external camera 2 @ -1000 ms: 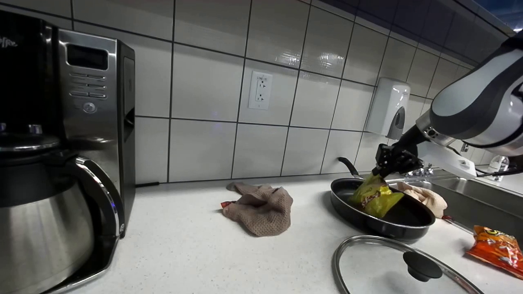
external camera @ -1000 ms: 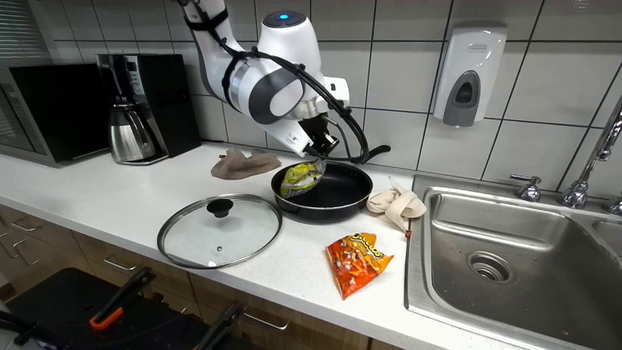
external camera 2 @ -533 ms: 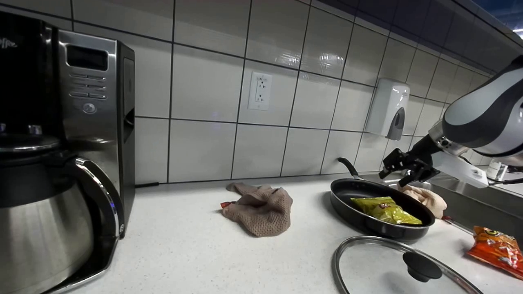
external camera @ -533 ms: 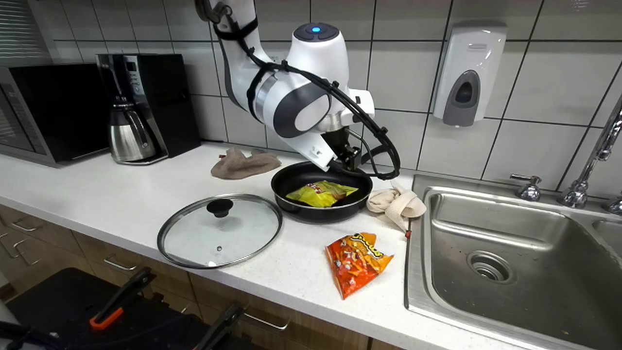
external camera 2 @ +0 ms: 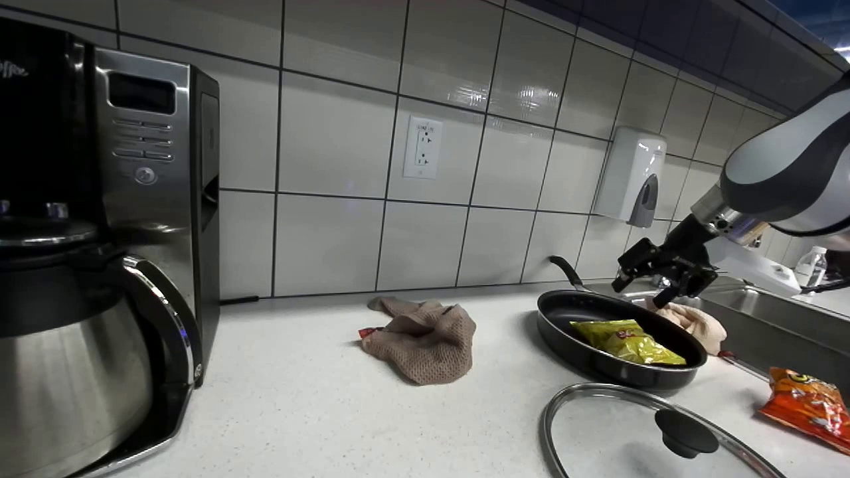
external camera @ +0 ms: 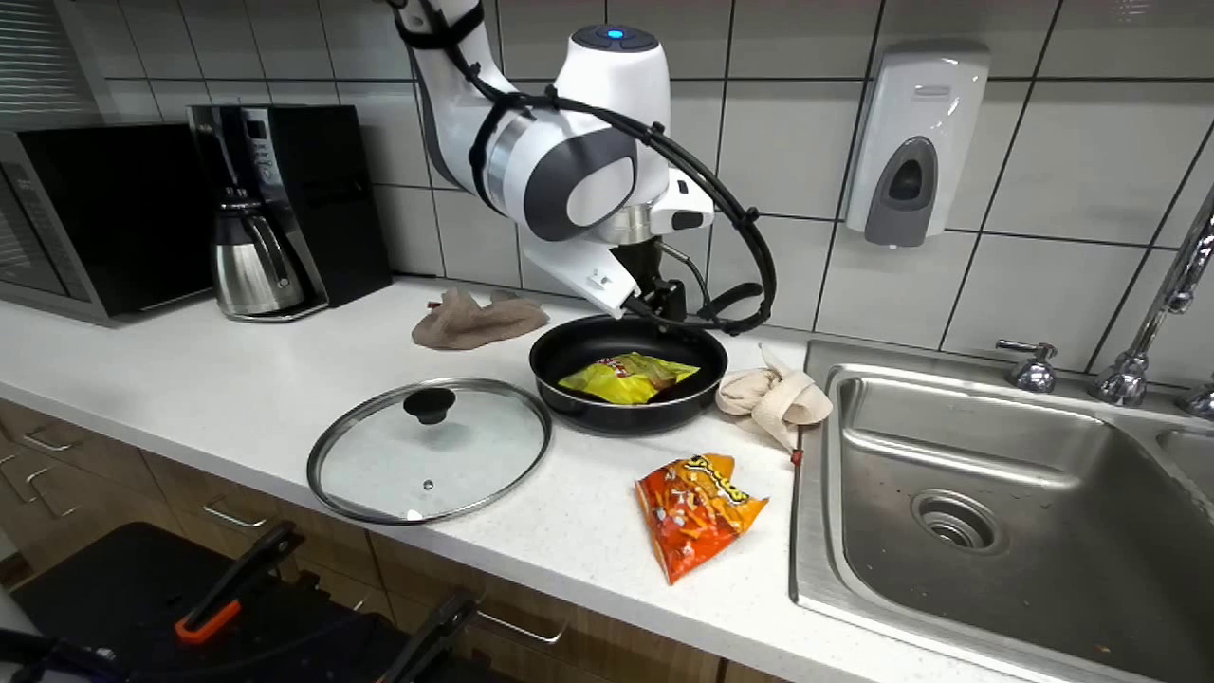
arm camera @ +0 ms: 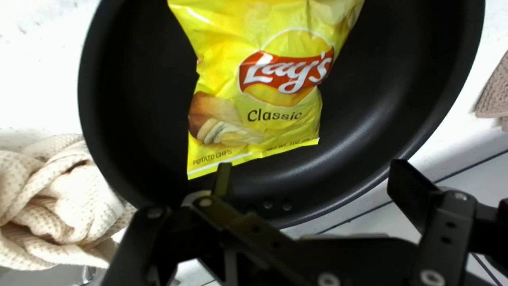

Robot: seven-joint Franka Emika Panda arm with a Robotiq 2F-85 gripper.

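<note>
My gripper (arm camera: pixel 311 174) hangs open over the back part of a black frying pan (external camera: pixel 607 417), its fingers (arm camera: pixel 412 194) wide apart and nothing between them. Inside the pan lies a yellow Lay's chip bag (arm camera: pixel 278 119), flat on its back with the label up. In the wrist view the bag's lower edge is near the fingertips, but it is not gripped. An exterior view shows the gripper (external camera 2: pixel 639 292) above the pan's rim, apart from the bag (external camera 2: pixel 627 342). The arm partly hides the gripper in an exterior view, where the bag (external camera: pixel 628 378) shows fully.
A glass lid (external camera: pixel 427 465) lies before the pan. An orange chip bag (external camera: pixel 700 512) sits near the sink (external camera: pixel 816 531). A beige cloth (external camera: pixel 773 398) is right beside the pan, and a brown cloth (external camera 2: pixel 425 338) lies toward the coffee maker (external camera 2: pixel 149 153). The pan's handle (external camera 2: pixel 564 269) points to the tiled wall.
A second ago the gripper held the yellow bag upright by its top. It has let go, the bag has dropped flat into the pan, and the arm has shifted toward the sink, then slightly back.
</note>
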